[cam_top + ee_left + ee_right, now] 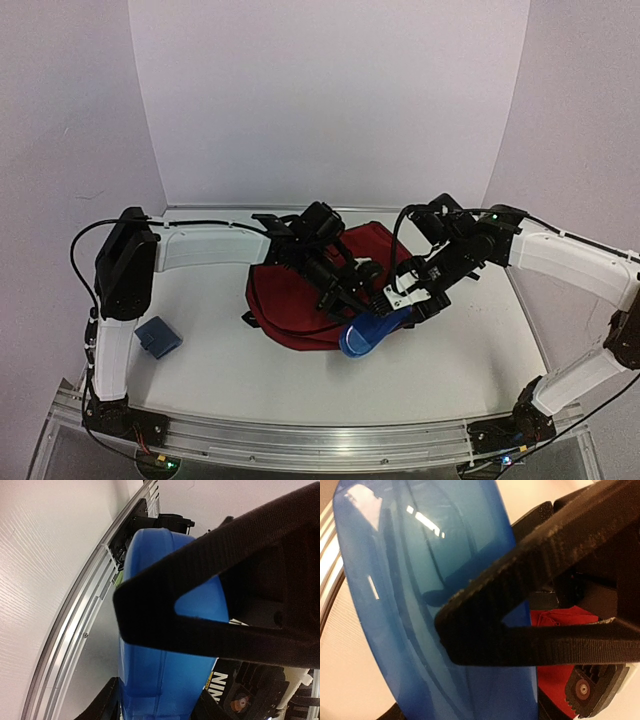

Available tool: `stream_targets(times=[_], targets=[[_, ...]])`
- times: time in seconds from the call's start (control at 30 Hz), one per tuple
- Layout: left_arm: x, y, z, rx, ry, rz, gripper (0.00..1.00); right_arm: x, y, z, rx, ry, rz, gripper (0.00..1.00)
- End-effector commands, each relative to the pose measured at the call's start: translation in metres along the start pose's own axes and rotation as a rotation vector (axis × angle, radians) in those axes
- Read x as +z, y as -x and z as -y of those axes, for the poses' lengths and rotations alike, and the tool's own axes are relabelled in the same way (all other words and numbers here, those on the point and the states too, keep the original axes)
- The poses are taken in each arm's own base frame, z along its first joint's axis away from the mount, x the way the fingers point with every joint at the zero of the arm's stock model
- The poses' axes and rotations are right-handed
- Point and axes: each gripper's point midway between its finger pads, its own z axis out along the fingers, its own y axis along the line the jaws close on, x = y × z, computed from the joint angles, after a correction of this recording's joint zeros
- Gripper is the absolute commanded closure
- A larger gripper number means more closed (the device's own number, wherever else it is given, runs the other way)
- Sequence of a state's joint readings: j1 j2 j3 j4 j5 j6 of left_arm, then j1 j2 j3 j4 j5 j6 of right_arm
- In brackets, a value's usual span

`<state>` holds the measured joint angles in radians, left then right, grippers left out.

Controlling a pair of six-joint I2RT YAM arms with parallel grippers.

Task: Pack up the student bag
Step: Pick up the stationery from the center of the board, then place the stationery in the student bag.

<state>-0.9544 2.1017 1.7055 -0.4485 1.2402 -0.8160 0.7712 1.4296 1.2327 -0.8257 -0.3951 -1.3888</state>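
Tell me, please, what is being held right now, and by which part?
The blue case, by one end in the right gripper; the left gripper straddles it, grip uncertain.

Glossy plastic blue case point(420, 630); matt cloth student bag point(285, 300); brushed metal rail point(75, 627)
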Motion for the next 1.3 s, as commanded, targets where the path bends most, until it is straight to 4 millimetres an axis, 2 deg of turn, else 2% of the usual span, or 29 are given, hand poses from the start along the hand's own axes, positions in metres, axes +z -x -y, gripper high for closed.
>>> stream_targets(times=[0.0,0.1,0.17,0.33,0.43,0.6,0.7,0.9,1.03,1.17,1.27], targets=[[-0.004,-0.007,0.02,0.065,-0.06,-0.013,0.59,-0.009,0.005,0.035,0.014,-0.133,-0.013,0.24],[-0.015,-0.006,0.022,0.067,-0.065,0.033,0.59,-0.013,-0.001,0.05,0.097,-0.19,-0.048,0.07],[-0.028,-0.003,0.024,0.078,-0.069,0.078,0.59,-0.016,-0.008,0.06,0.171,-0.231,-0.08,0.02],[-0.078,0.006,0.033,0.1,-0.078,0.222,0.59,-0.035,-0.031,0.091,0.445,-0.322,-0.063,0.02],[-0.113,0.011,0.027,0.091,-0.062,0.327,0.59,-0.045,-0.038,0.118,0.639,-0.364,-0.018,0.02],[-0.163,0.016,0.016,0.066,0.002,0.497,0.57,-0.046,-0.028,0.155,0.952,-0.351,0.08,0.02],[-0.181,0.018,0.008,0.044,0.038,0.574,0.57,-0.032,-0.022,0.167,1.131,-0.282,0.133,0.08],[-0.195,0.022,-0.012,-0.025,0.075,0.655,0.57,0.01,-0.034,0.188,1.344,-0.245,0.089,0.25],[-0.196,0.027,-0.016,-0.038,0.071,0.668,0.57,0.03,-0.043,0.197,1.36,-0.278,0.03,0.34],[-0.196,0.034,-0.017,-0.04,0.065,0.662,0.57,0.051,-0.054,0.194,1.367,-0.299,-0.047,0.42],[-0.195,0.039,-0.022,-0.047,0.062,0.649,0.58,0.058,-0.065,0.195,1.378,-0.334,-0.098,0.52]])
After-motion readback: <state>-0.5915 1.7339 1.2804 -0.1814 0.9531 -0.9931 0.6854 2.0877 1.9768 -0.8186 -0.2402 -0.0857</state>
